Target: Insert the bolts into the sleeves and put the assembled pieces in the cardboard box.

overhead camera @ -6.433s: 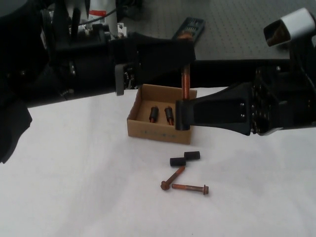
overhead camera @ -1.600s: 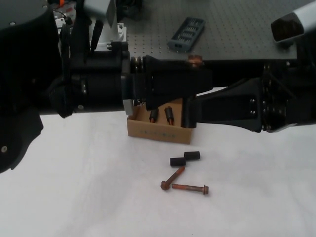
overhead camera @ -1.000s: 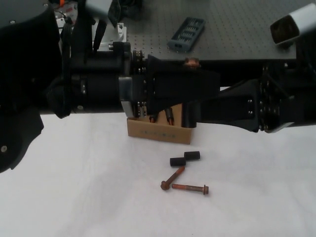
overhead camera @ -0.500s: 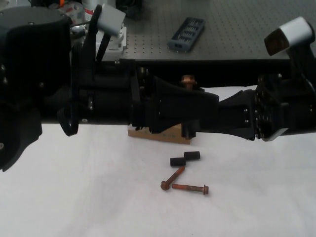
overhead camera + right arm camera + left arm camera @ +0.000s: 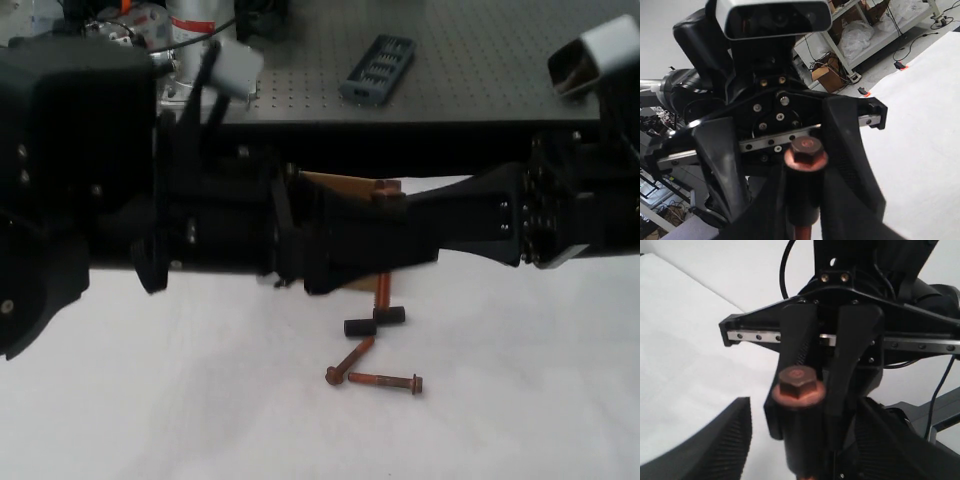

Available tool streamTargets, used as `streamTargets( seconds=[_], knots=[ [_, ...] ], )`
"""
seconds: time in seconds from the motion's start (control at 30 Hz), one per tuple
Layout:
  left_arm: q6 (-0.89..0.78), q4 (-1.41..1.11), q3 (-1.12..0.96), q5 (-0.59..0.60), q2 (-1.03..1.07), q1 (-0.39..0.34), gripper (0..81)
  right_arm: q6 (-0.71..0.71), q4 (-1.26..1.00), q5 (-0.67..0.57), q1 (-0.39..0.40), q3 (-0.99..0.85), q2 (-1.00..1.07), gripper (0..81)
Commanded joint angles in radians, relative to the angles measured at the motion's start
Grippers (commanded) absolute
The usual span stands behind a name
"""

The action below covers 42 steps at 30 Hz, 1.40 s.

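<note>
A rusty bolt, its head up, stands in a black sleeve, and its shaft sticks out below the arms. My right gripper comes in from the right and is shut on that sleeve. My left gripper comes in from the left and is open, its fingers spread to either side of the bolt head. The cardboard box is mostly hidden behind the arms. Two loose sleeves and two loose bolts lie on the white sheet in front.
A dark slotted tray lies on the grey perforated bench top at the back. Metal hardware stands at the back left. The white sheet is open to the front and left.
The left arm has come lower and forward and now covers the box. The bolt head has sunk toward the sleeve, and its shaft now shows below the arms.
</note>
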Motion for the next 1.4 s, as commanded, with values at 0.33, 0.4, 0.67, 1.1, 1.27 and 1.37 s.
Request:
streamTargets(
  seconds=[0.33,0.4,0.67,1.1,1.27,1.37],
  knots=[
    [0.022,0.016,-0.003,-0.010,-0.004,0.000,44.1,-0.014,-0.060,-0.023,-0.007,-0.013,-0.017,1.9],
    [0.028,0.016,-0.003,-0.037,-0.011,0.009,44.1,-0.014,-0.060,-0.023,-0.007,-0.013,-0.017,1.9],
    [0.116,0.181,-0.003,-0.073,-0.124,0.114,43.3,0.008,-0.054,-0.003,-0.041,-0.013,-0.017,1.9],
    [0.250,0.827,-0.003,-0.370,-0.454,0.130,21.2,0.008,-0.022,0.232,-0.065,-0.189,0.258,1.9],
    [0.257,0.917,-0.003,-0.496,-0.553,0.130,10.8,0.008,0.074,0.286,-0.065,-0.448,0.523,1.9],
    [0.260,0.950,-0.003,-0.584,-0.600,0.130,5.2,0.008,0.168,0.321,-0.065,-0.633,0.683,1.9]
  ],
)
